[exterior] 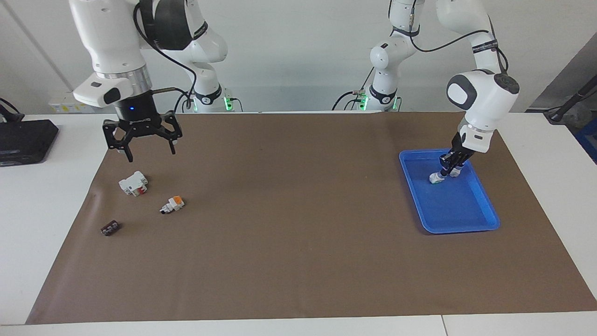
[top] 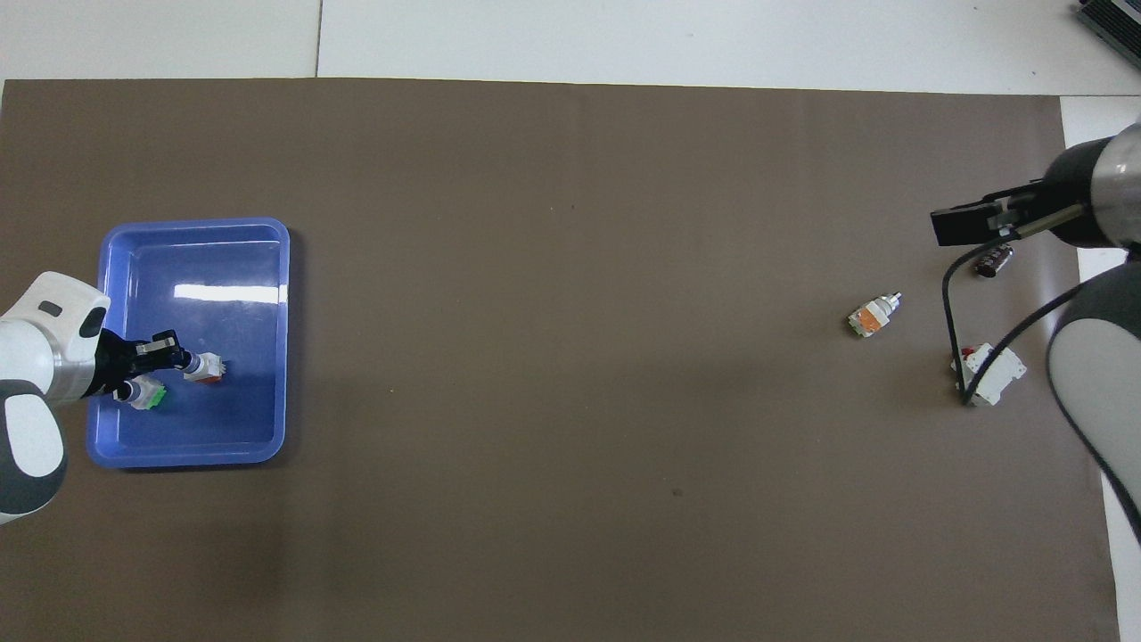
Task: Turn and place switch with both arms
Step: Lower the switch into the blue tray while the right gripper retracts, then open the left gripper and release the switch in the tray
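Note:
A switch (exterior: 172, 204) with an orange face lies on the brown mat, also seen in the overhead view (top: 873, 316), toward the right arm's end. My right gripper (exterior: 151, 155) is open and empty, up in the air over the mat, away from the white block with a red part (exterior: 134, 183). My left gripper (exterior: 450, 171) is down in the blue tray (exterior: 459, 228), shut on the button end of a second white and orange switch (top: 204, 367), which tilts against the tray floor. A third switch with a green side (top: 148, 394) lies in the tray beside the left gripper.
A small flat dark-brown piece (exterior: 110, 227) lies on the mat, farther from the robots than the white block (top: 989, 374). A black box (exterior: 25, 140) sits off the mat at the right arm's end. The blue tray (top: 196, 225) stands at the left arm's end.

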{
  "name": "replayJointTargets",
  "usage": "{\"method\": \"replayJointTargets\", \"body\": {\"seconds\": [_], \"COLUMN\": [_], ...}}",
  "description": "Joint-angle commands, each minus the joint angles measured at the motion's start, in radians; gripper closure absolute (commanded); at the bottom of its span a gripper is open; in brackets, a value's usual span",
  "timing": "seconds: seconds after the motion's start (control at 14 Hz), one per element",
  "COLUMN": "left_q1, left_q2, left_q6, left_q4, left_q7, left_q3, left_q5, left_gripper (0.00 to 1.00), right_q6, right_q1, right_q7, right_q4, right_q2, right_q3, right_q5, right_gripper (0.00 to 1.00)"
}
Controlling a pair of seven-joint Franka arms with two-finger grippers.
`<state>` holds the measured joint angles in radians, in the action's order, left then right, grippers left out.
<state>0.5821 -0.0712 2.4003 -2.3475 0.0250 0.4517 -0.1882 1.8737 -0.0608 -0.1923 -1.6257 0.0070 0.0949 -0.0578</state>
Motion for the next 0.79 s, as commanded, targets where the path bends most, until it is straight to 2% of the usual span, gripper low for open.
{"method": "replayJointTargets", "body": {"seconds": [0.0,0.07,0.21,0.43,0.57,0.72], "left_q1": [0.002,-0.001,-0.019,-0.079,-0.14,-0.191], "left_q2": [-0.007,0.01,0.037,0.082,0.125,0.143], "left_q6": [-0.042,-0.07,-0.142,-0.249,-0.347,-0.424], "left_q4": [0.037,0.069,0.152,0.278,0.388,0.448], "left_q7": [-0.01,-0.01,-0.01,-0.001,0.004,0.004], "left_q3": [0.005,0.005,0.005,0.005,0.005,0.005], "left_q5": [0.016,0.016,0.016,0.088,0.153,0.182], "left_gripper": [0.27,0.2,0.16,0.16,0.16,0.16], "right_q6": [-0.129,-0.18,-0.272,-0.355,-0.314,-0.304], "right_q1": [0.044,0.035,0.03,0.045,0.062,0.076], "right_q7": [0.132,0.184,0.244,0.284,0.278,0.277], "right_q4": [0.07,0.098,0.162,0.112,0.009,0.001], "right_q2": [-0.009,-0.01,0.002,-0.027,-0.076,-0.082], "right_q3": [-0.076,-0.077,-0.083,-0.144,-0.15,-0.196], "right_q5": [-0.001,0.003,-0.005,0.022,0.027,0.013], "right_gripper": [0.0,0.0,0.0,0.0,0.0,0.0]}}
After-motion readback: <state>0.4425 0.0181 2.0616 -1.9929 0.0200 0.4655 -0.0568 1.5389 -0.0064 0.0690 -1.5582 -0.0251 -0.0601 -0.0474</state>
